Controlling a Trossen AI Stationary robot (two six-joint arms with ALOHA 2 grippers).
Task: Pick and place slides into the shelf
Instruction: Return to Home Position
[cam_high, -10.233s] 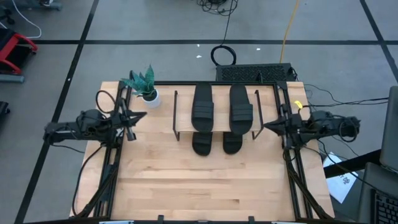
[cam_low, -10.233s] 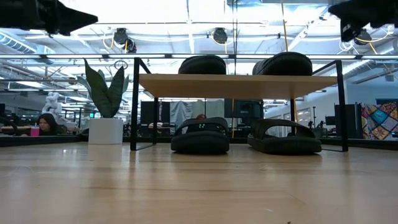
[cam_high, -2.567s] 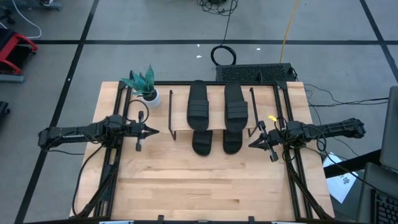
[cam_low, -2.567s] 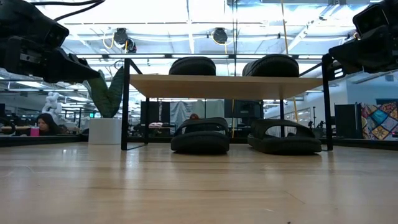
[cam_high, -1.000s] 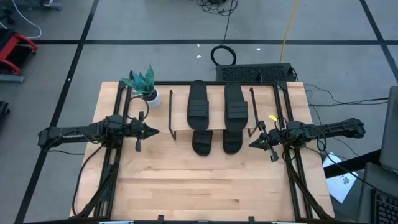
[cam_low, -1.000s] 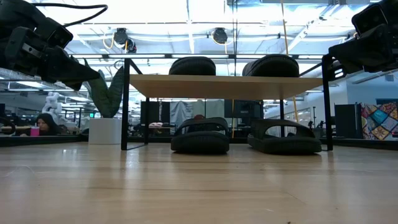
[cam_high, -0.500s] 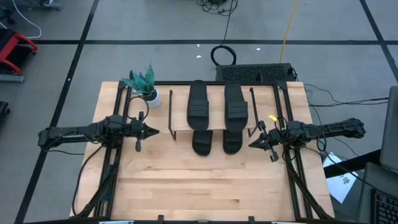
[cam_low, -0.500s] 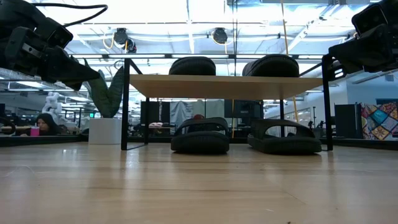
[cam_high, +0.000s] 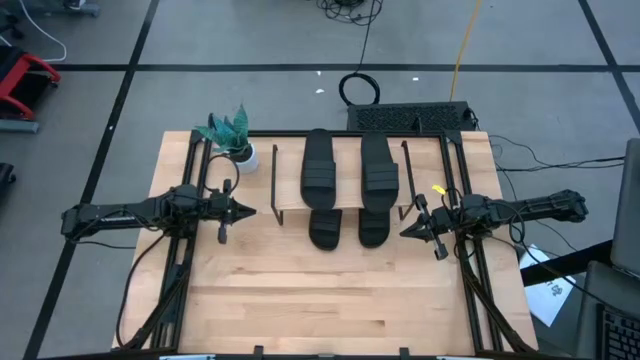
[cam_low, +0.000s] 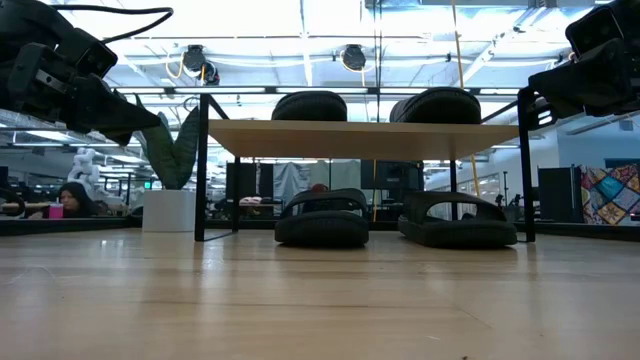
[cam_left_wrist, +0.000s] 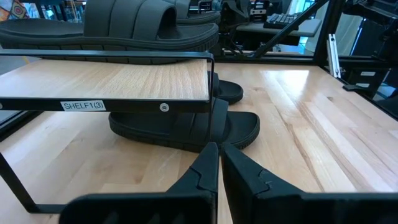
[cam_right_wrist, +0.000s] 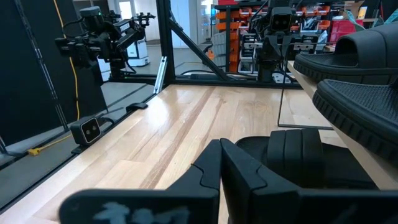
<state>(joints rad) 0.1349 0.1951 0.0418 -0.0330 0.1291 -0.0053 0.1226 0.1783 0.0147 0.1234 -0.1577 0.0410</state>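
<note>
The shelf (cam_high: 340, 185) stands at the table's far middle on thin black wire legs. Two black slides (cam_high: 321, 168) (cam_high: 378, 168) lie on its light-wood board (cam_low: 365, 138). Two more slides (cam_low: 322, 218) (cam_low: 458, 222) rest sole-down on the table under the board, their near ends sticking out (cam_high: 324, 230) (cam_high: 373, 230). My left gripper (cam_high: 250, 211) hovers shut, just left of the shelf, pointing at it (cam_left_wrist: 219, 155). My right gripper (cam_high: 403, 231) hovers shut, just right of the shelf (cam_right_wrist: 221, 152), facing the lower right slide (cam_right_wrist: 298, 155).
A small potted plant (cam_high: 236, 140) stands at the far left of the table, beside the shelf's left legs (cam_low: 201, 170). The black frame rails (cam_high: 190, 250) (cam_high: 470, 270) run along both table sides. Bare wood (cam_high: 330, 300) lies toward the near edge.
</note>
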